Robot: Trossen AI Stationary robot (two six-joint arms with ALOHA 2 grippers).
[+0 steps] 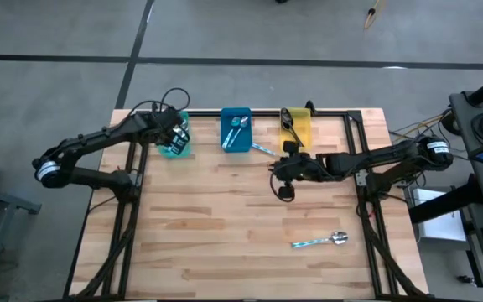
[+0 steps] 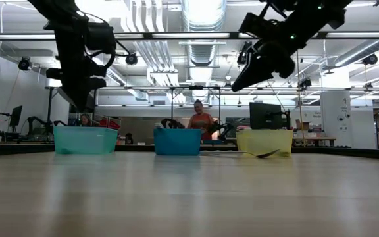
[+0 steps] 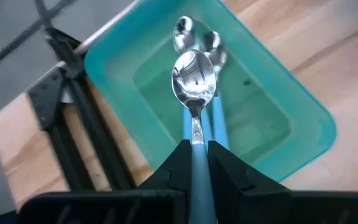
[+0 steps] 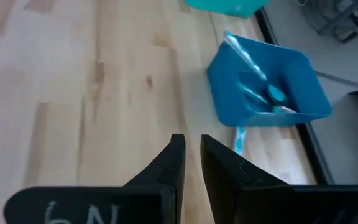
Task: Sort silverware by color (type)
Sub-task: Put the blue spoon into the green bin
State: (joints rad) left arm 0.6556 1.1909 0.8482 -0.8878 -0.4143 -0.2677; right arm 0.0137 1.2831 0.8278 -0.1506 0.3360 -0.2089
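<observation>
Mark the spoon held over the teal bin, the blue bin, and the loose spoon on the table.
held spoon [image 3: 194, 77]: left wrist view, shiny bowl.
blue bin [image 1: 225, 137]: high view, left wall.
loose spoon [image 1: 319, 242]: high view, handle middle.

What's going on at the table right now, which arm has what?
The left gripper is shut on a blue-handled silver spoon, holding it over the teal bin, where other spoons already lie. The right gripper hangs above the bare wood near the blue bin, its fingers close together with nothing between them. One blue-handled spoon lies loose on the table's near right part, another beside the blue bin.
</observation>
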